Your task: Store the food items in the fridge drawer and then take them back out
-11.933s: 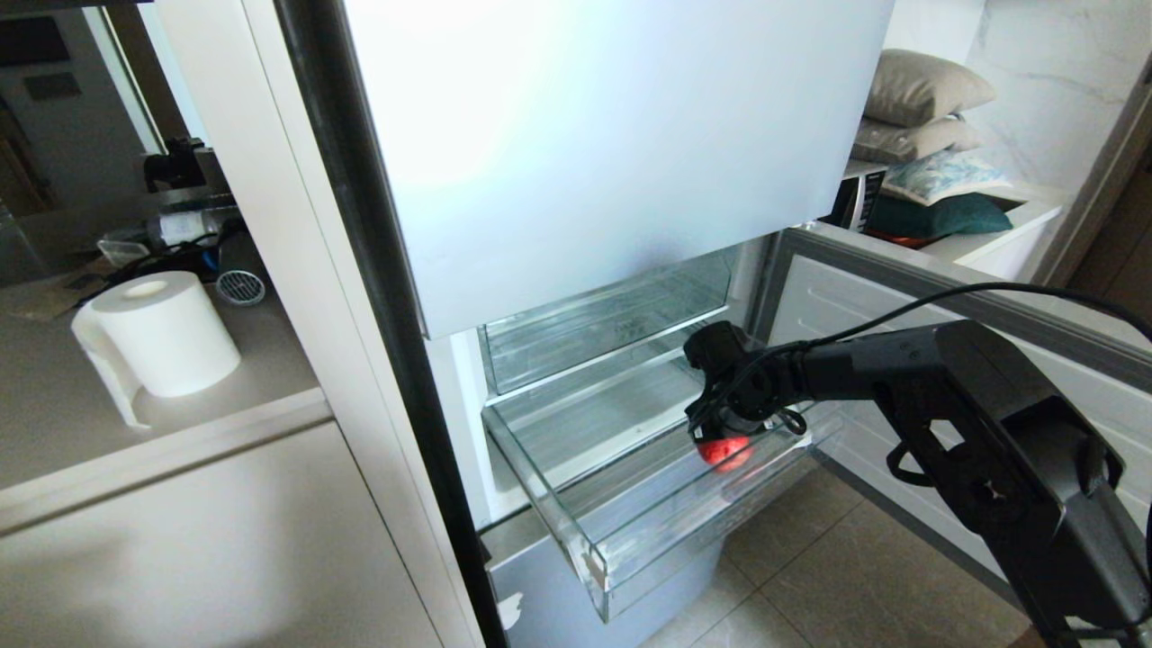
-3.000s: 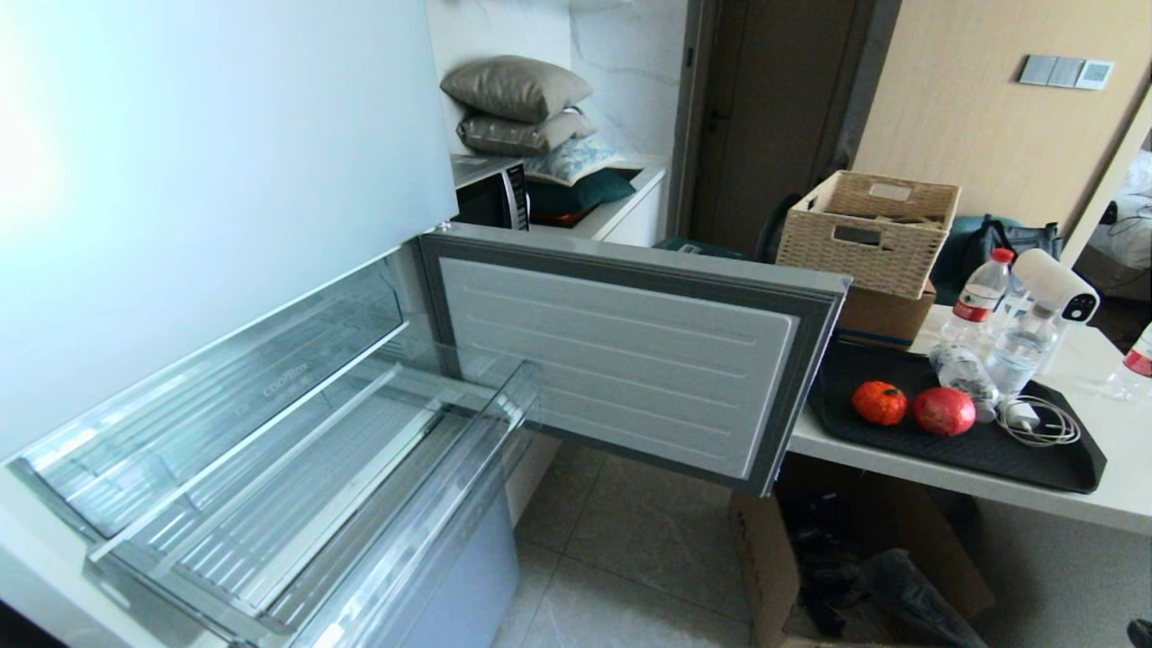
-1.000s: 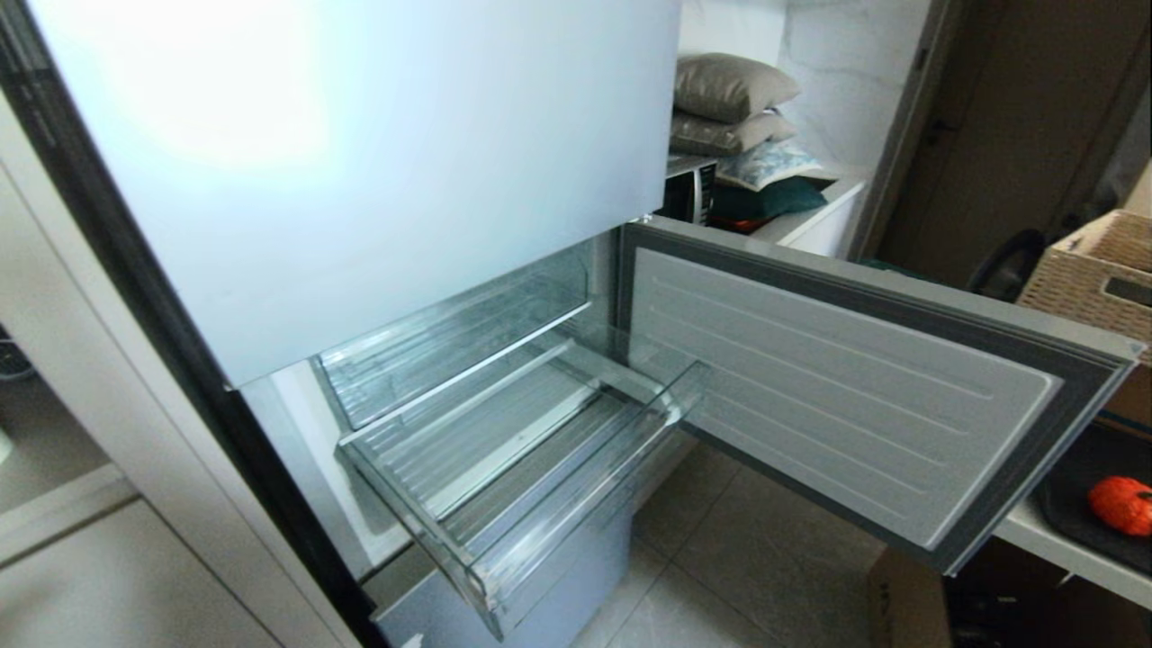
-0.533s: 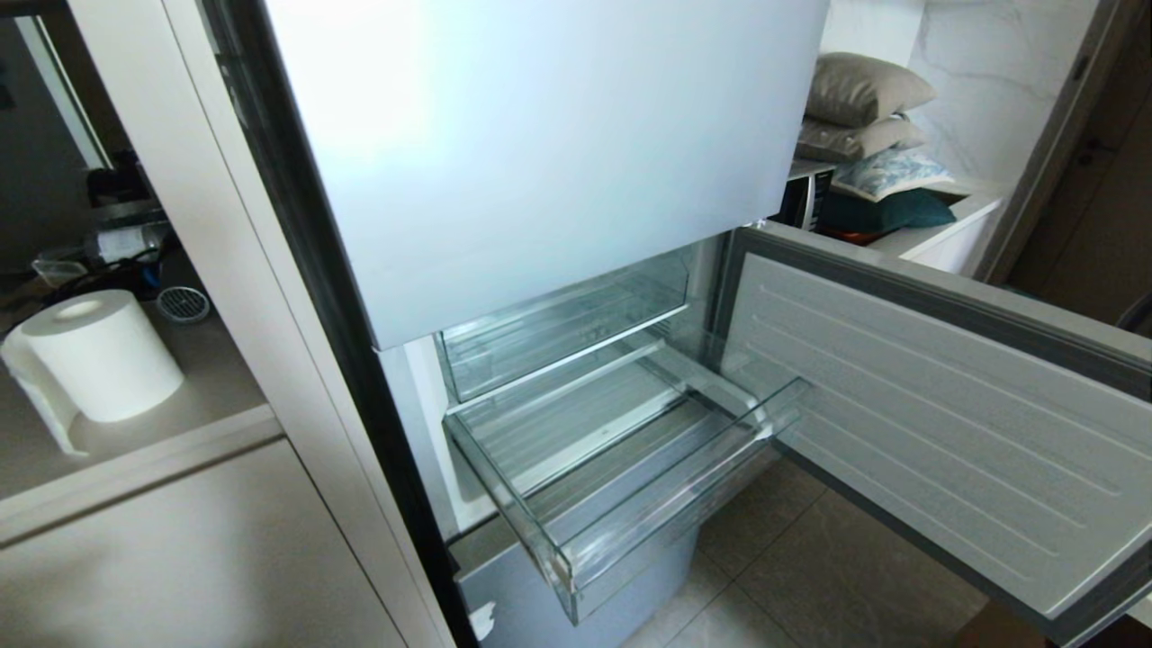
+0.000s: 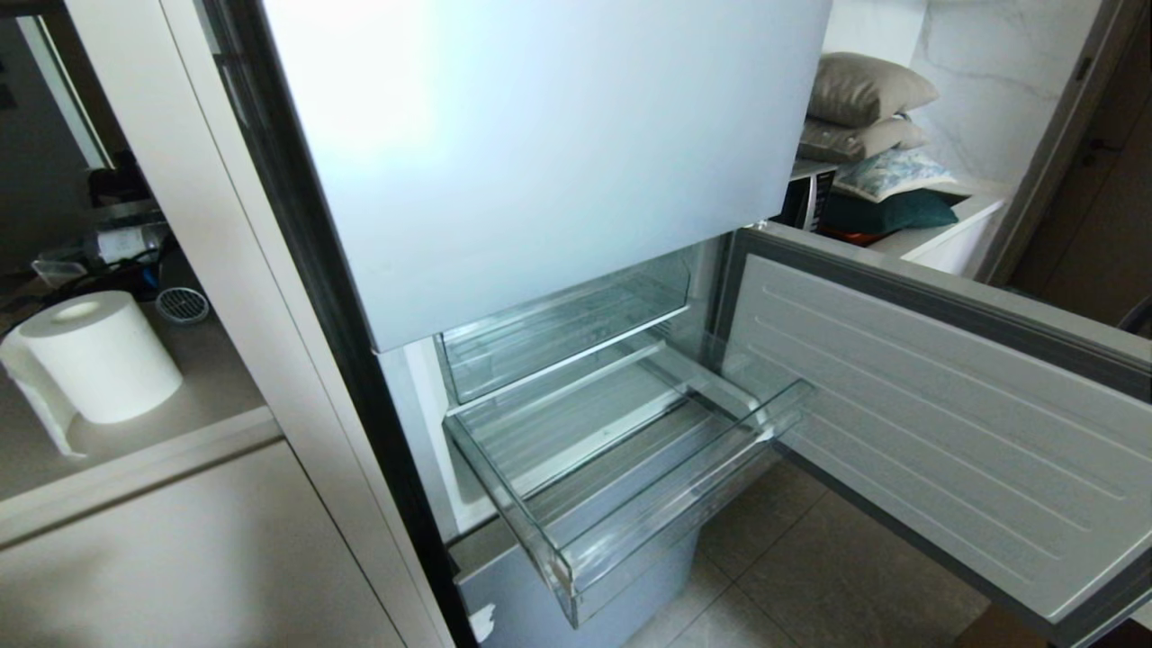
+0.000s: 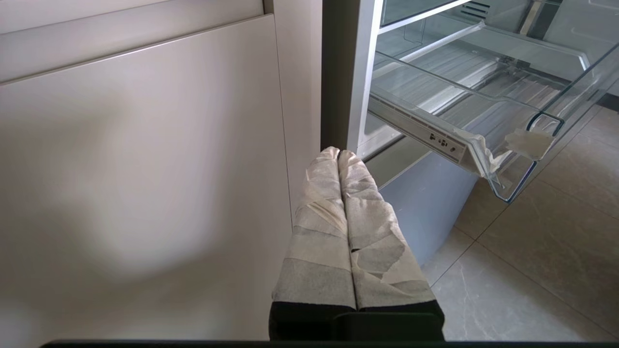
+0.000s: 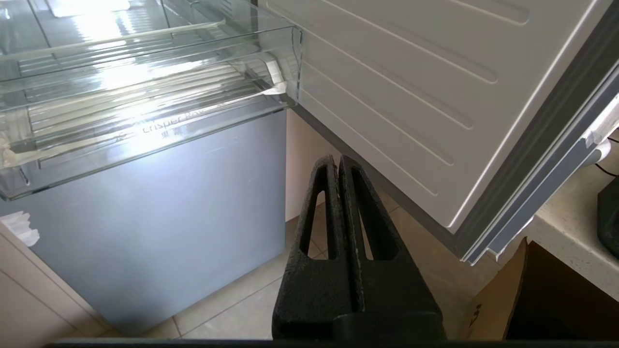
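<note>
**Fridge drawer standing pulled out, both arms parked low**

The fridge's upper door (image 5: 540, 153) is filling most of the head view, its pale front catching a bright glare. To its right the lower door (image 5: 945, 423) is hanging wide open, showing its ribbed white inner panel and dark gasket. On the left a cream cabinet front (image 5: 180, 558) is sitting under a counter (image 5: 135, 432) that is carrying a roll of paper towel (image 5: 99, 355).

Between the two doors the fridge drawer (image 5: 630, 513) — the shallower clear one — is standing pulled well out over the tiled floor (image 5: 810, 576), with the taller clear drawer (image 5: 558, 337) sitting pushed in above and behind it. No red or orange-red pieces are showing through its clear walls, and the food items are not appearing in any view. A stack of pillows (image 5: 868, 99) is lying on a far white counter beyond the lower door.

The left gripper (image 6: 338, 153) is hanging low beside the cabinet front, its tape-wrapped jaws pressed together and gripping nothing. The right gripper (image 7: 337, 159) is hanging low under the open lower door — its black jaws are also closed tight and empty. Neither arm is showing in the head view.
</note>
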Robot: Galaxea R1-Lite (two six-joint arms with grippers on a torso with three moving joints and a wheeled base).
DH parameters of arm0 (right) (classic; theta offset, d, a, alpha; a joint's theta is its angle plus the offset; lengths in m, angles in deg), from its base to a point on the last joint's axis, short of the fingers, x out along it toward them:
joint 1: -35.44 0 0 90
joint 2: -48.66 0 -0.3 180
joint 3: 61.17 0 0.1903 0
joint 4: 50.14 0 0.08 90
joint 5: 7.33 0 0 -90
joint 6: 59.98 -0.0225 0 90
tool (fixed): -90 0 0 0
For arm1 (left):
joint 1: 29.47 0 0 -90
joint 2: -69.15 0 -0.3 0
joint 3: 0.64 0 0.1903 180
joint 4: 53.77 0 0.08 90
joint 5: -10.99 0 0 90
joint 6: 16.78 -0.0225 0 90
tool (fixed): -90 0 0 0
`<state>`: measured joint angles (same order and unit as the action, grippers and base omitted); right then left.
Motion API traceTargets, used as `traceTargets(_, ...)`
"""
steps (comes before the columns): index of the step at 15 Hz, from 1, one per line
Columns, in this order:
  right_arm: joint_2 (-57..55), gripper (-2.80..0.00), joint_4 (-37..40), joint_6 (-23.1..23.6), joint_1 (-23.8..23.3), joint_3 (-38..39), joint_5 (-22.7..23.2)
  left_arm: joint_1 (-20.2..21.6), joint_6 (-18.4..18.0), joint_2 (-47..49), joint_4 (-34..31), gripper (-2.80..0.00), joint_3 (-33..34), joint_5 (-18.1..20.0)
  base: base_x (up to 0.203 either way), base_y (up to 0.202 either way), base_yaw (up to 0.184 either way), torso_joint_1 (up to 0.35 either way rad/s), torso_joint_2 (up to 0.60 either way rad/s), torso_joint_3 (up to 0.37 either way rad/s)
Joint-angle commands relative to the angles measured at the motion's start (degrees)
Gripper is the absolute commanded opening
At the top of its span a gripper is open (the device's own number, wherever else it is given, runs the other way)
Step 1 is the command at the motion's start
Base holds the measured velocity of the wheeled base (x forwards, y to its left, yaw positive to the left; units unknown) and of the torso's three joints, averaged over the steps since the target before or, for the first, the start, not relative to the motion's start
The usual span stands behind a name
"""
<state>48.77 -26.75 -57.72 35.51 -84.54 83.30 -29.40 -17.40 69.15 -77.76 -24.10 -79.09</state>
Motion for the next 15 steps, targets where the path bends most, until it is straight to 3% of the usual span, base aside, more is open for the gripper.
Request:
traceTargets(1, -1.8, -2.80, 0.0, 0.1, 0.1, 0.0, 0.0, 0.0, 0.0, 0.1, 0.0, -2.80, 0.0, 0.0, 0.000, 0.000, 0.000, 0.000, 0.00, 0.000)
traceTargets(6, -28.2, -2.80, -6.0, -3.2, 0.3, -1.6, 0.0, 0.0, 0.0, 0.1, 0.0, -2.80, 0.0, 0.0, 0.000, 0.000, 0.000, 0.000, 0.00, 0.000)
traceTargets(10, -55.1, -2.80, -10.7, -9.2, 1.2, -10.4, 3.1, 0.0, 0.0, 0.1, 0.0, -2.80, 0.0, 0.0, 0.000, 0.000, 0.000, 0.000, 0.00, 0.000)
traceTargets(15, -81.3, -2.80, -14.4, -12.1, 8.8, -22.6, 8.3, 0.0, 0.0, 0.1, 0.0, -2.80, 0.0, 0.0, 0.000, 0.000, 0.000, 0.000, 0.00, 0.000)
